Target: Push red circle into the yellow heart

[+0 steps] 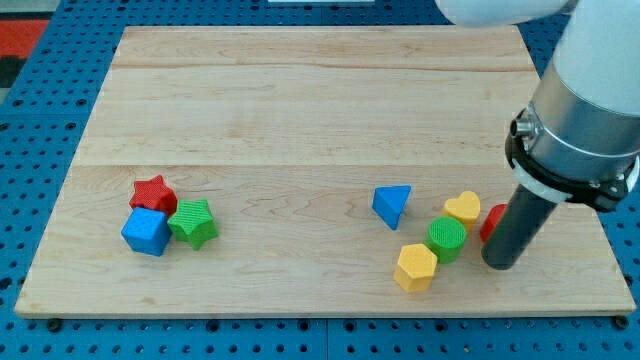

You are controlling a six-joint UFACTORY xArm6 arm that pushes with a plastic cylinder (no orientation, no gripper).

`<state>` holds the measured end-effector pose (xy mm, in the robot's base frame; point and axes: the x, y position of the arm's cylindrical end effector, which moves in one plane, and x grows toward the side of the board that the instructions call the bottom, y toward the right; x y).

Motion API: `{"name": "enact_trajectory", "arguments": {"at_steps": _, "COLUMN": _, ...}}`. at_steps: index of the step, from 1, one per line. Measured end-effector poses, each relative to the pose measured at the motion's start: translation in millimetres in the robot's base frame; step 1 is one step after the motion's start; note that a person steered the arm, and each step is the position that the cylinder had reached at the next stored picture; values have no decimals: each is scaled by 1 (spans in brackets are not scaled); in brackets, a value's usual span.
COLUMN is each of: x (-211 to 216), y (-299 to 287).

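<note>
Blocks number eight on the counter (300,100); red circle (490,222), right of yellow heart (463,207), half-hidden behind my tip (500,264).

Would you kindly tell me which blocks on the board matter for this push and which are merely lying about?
Part of the job:
red circle, mostly hidden behind the rod
yellow heart
my tip

Lying about:
green circle
yellow hexagon
blue triangle
red star
blue cube
green star
</note>
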<state>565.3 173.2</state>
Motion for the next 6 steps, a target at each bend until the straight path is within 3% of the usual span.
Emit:
{"name": "enact_trajectory", "arguments": {"at_steps": 2, "x": 12, "y": 28}}
{"name": "enact_trajectory", "arguments": {"at_steps": 3, "x": 3, "y": 70}}
{"name": "enact_trajectory", "arguments": {"at_steps": 4, "x": -19, "y": 75}}
{"name": "enact_trajectory", "arguments": {"at_steps": 6, "x": -17, "y": 34}}
